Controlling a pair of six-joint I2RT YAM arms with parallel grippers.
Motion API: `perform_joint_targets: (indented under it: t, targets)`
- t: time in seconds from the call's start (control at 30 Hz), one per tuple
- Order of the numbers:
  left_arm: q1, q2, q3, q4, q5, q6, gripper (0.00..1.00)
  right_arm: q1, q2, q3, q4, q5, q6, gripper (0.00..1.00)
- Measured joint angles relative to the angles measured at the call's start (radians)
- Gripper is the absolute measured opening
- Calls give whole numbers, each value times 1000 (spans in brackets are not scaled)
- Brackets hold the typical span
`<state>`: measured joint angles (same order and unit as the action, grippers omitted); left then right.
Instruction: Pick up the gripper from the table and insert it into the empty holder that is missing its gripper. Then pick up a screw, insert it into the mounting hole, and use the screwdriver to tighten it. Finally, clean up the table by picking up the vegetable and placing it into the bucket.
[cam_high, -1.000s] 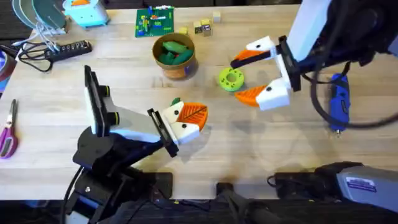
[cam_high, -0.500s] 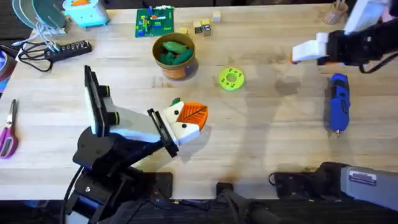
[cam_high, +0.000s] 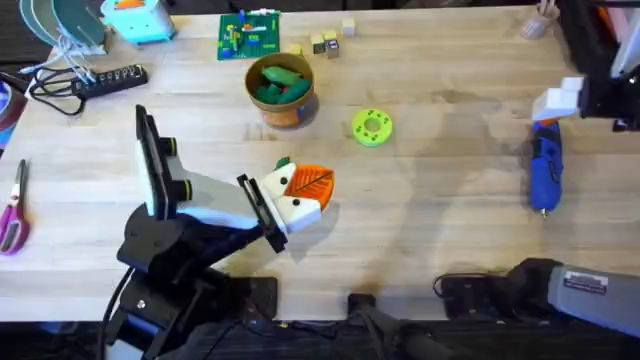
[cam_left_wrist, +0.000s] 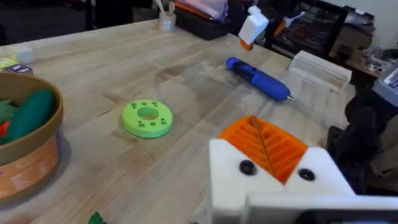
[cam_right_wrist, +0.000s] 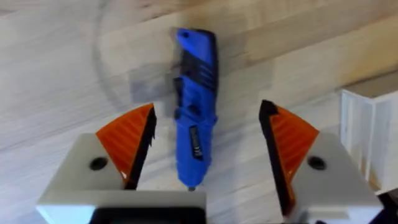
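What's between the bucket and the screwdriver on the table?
Overhead: the lime-green disc lies between the bucket and the screwdriver; the rest is bare wood.

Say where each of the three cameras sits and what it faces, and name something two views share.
Overhead: above the table, looking down; left gripper at centre, right gripper at the far right.
Left wrist: low over the table, facing the lime disc.
Right wrist: above the screwdriver, open fingers flanking it.
Shared: the screwdriver, in all three.
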<state>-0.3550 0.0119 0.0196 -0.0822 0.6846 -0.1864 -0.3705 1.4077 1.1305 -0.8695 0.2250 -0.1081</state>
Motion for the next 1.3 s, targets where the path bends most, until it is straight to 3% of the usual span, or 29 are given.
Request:
perform_joint_targets:
  t: [0.1, 0.33, 0.73, 1.1, 1.3]
  targets:
    - [0, 0, 0, 0, 0, 0, 12, -62, 31, 0, -1, -13, -22, 994]
    - [0, 0, 0, 0, 0, 0, 12, -170, 153, 0, -7, -176, -107, 993]
    - [0, 0, 0, 0, 0, 0, 12, -174, 332, 0, 55, -234, -151, 994]
    - [0, 0, 0, 0, 0, 0, 12, -170, 349, 9, 83, -222, -150, 954]
    - [0, 0, 0, 0, 0, 0, 12, -154, 352, 9, 100, -208, -151, 825]
